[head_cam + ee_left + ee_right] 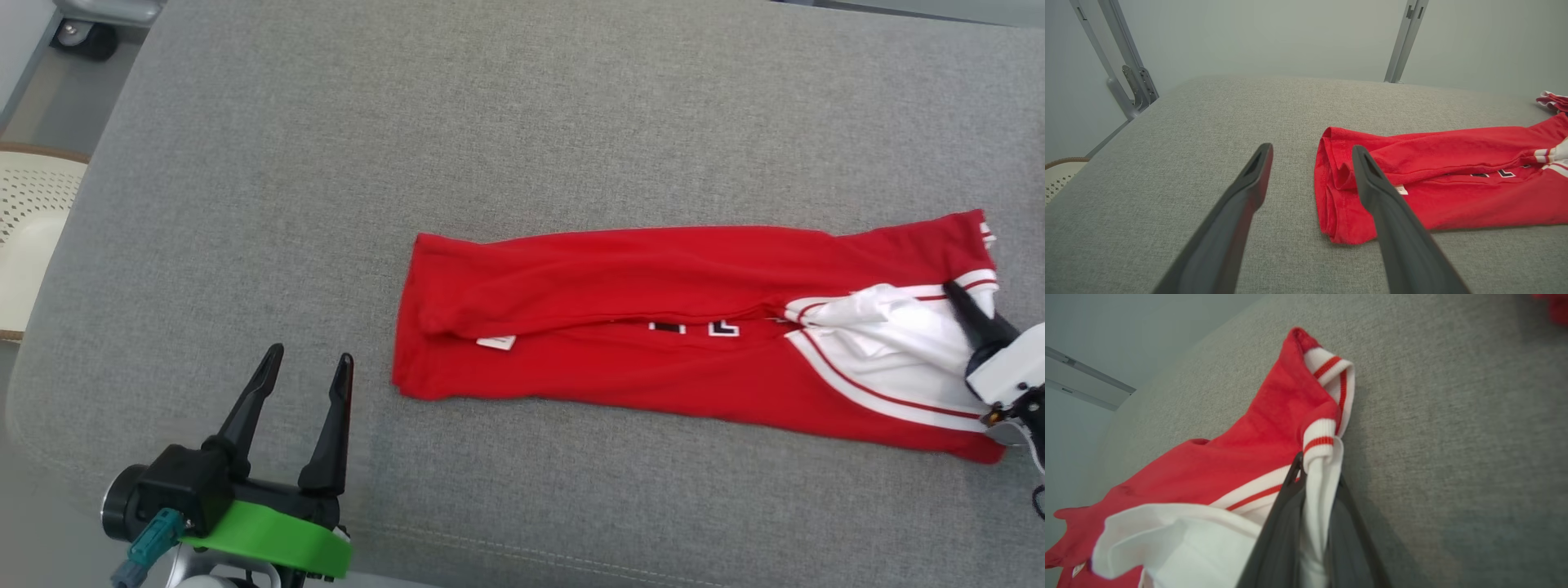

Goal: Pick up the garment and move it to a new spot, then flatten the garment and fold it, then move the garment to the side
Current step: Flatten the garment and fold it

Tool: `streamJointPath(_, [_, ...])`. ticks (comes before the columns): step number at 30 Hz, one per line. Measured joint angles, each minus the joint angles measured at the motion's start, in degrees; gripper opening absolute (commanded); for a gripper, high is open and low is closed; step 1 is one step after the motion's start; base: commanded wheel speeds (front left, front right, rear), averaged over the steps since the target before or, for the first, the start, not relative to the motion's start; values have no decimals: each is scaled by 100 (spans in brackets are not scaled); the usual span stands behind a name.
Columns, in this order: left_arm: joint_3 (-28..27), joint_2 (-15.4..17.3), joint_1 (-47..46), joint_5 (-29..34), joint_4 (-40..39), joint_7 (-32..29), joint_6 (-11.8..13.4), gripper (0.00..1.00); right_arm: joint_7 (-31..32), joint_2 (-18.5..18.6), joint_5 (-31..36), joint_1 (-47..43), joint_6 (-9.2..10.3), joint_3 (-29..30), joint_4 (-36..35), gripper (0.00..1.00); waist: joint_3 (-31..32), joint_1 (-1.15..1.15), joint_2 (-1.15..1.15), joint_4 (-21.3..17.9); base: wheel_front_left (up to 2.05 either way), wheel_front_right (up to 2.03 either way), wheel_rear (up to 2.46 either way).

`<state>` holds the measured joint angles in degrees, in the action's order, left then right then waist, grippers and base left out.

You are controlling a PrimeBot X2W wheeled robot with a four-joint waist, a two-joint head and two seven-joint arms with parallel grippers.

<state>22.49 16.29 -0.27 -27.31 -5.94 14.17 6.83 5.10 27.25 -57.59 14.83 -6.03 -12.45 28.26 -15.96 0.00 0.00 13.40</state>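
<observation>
Grey cushion bears the red garment, whose white striped end the right gripper pinches at frame's right, perhaps for folding; the left gripper, lower left, gapes empty.

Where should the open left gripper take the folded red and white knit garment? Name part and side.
Probably the red hem end of the garment, from the robot's left: its stacked layers face the open left gripper, and the right gripper pinches the striped end.

Splayed left end effector near red garment
</observation>
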Motion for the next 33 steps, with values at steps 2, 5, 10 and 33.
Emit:
streamJointPath(2, [7,-24,0,0,0,0,0,100,0,92,-49,0,5,86,22,0,-2,0,0,-9,0,0,0])
streamJointPath(5, [14,-63,0,0,0,0,0,100,46,396,-165,0,7,301,89,0,0,0,0,-24,0,0,0])
streamJointPath(10, [8,-74,0,-3,-8,0,1,100,261,817,-196,-2,12,450,98,0,-23,0,0,-40,0,0,0])
streamJointPath(33, [388,-174,-453,45,43,-57,-191,100,1317,-291,-505,274,-27,-1039,-2706,0,-295,0,0,131,0,0,0])
